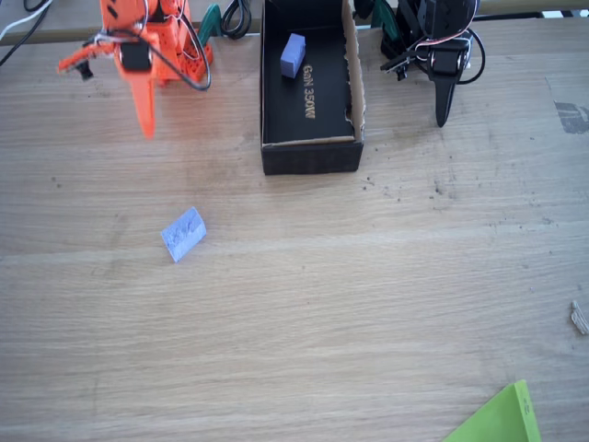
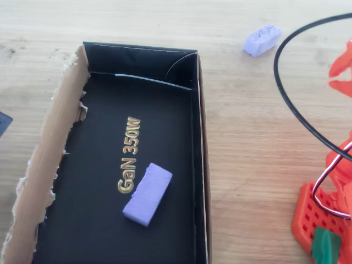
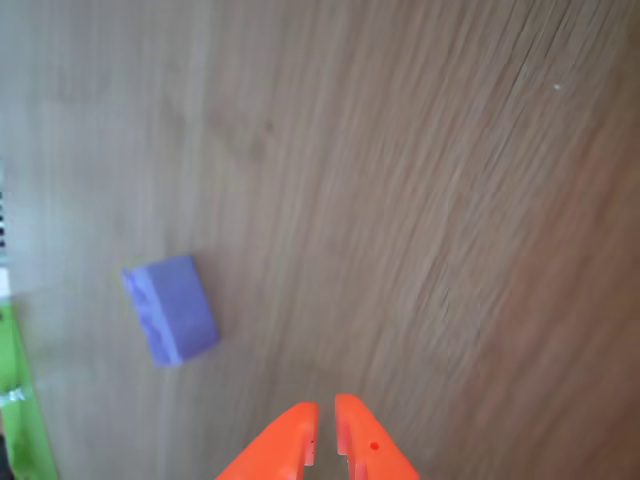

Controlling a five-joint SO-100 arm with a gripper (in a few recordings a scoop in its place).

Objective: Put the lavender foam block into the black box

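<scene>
While the orange arm sits parked at the table's far edge, nothing is grasped yet; status below.

gripper: gripper (image 3: 325,425) has its orange fingers pressed together with only a sliver between the tips; empty; pointing at bare table (image 1: 368,304) in the wrist view

target: lavender foam block (image 1: 183,234) lies loose on the wood, well apart from the arm and the box; rough mottled face up, turned at an angle to the table edge; in the wrist view it sits left of and ahead of the fingertips

box: black box (image 1: 311,155) is open-topped; a smoother periwinkle block (image 2: 147,193) already lies on its floor beside the gold lettering; not the one to move

step: reach and pick, by my read; task barely begun

how: spread the fingers first; swing left in the wrist view until the block sits between the tips; rotate the wrist to square with its long sides; descend slowly; close across the narrow width; foam squashes, so pinch lightly

risk: a shut claw coming down would shove the block away
</scene>
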